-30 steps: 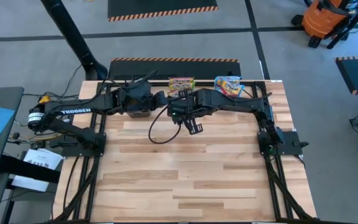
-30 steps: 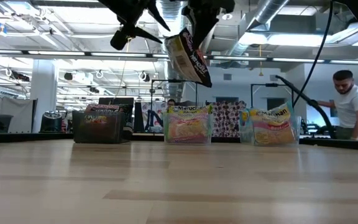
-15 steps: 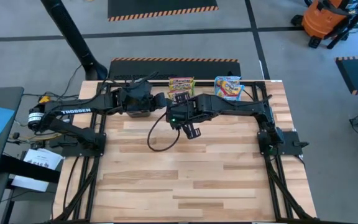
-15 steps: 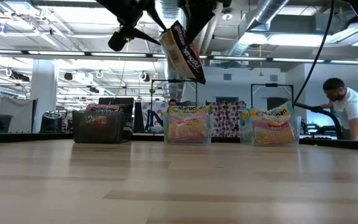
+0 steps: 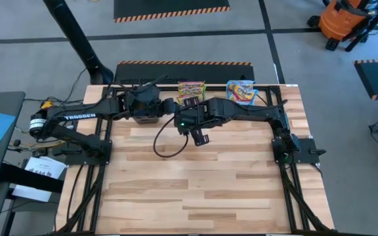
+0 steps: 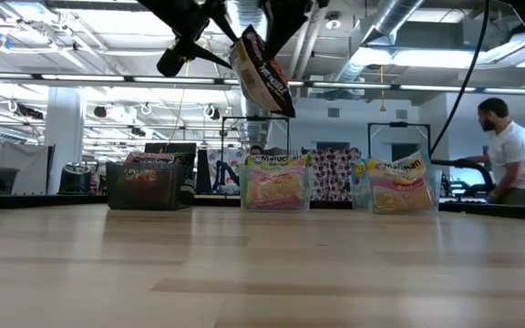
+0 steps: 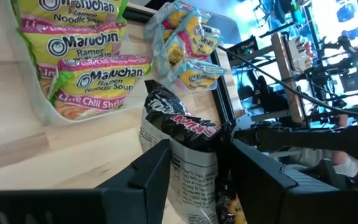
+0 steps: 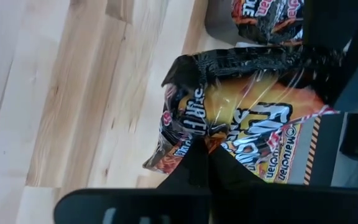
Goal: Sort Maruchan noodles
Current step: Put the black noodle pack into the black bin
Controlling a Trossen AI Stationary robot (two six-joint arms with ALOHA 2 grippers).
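Observation:
A black Maruchan noodles packet (image 6: 262, 76) hangs in the air over the far middle of the table, with my right gripper (image 8: 197, 163) shut on it. My left gripper (image 7: 197, 171) is open. One of its fingers (image 7: 143, 180) stands on each side of the same packet (image 7: 180, 158), and I cannot tell whether they touch it. In the high view the two grippers meet, left (image 5: 168, 106) and right (image 5: 188, 122). Along the far edge stand a dark tub (image 6: 144, 186) of dark packets, a clear tub (image 6: 276, 183) of pink-green packets and another (image 6: 399, 186) of blue-yellow ones. My right gripper pinches a crumpled edge (image 8: 191, 142) of the black packet between its two shut fingers. It comes slanting down from the table's right side. The packet hangs tilted below the fingers, lifted clear of the table.
The three tubs line the table's far edge, and the dark one (image 5: 146, 118) lies partly under my left arm. A black cable (image 5: 166, 141) loops below the grippers. The wood table (image 5: 202, 190) stretches toward the near edge. A person (image 6: 509, 150) stands in the room beyond.
My right gripper has carried the black packet a little toward the table's left edge and slightly up, closer in between my left gripper's fingers. The packet stays tilted and clear of the table. The person in the background has shifted.

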